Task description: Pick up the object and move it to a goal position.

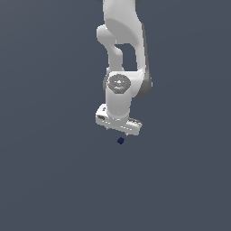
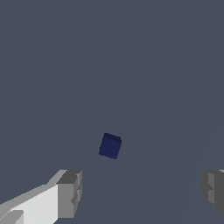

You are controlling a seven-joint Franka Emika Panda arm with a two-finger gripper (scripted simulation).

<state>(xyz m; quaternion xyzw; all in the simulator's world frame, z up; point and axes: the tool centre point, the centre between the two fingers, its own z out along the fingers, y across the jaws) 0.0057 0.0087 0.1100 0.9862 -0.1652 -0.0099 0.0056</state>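
1. My gripper (image 2: 142, 192) has its jaws spread wide, holding and touching nothing.
2. My grey fingertips (image 2: 70, 192) stand well apart.
3. The dark blue cube (image 2: 110, 145) lies beyond them, left of the gap's centre, untouched.

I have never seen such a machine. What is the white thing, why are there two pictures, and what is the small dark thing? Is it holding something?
The white thing is a robot arm, drawn by a computer simulation. At its lower end is its tool, the part that grasps.

The exterior view is taken by a camera off the arm and shows part of the arm. The wrist view comes from a camera on the arm's wrist, looking past the tool's two grey fingers.

The small dark thing is a navy-blue cube, lying on a plain grey surface. In the wrist view the fingers stand wide apart with the cube clear of both, so the tool is open and holds nothing.
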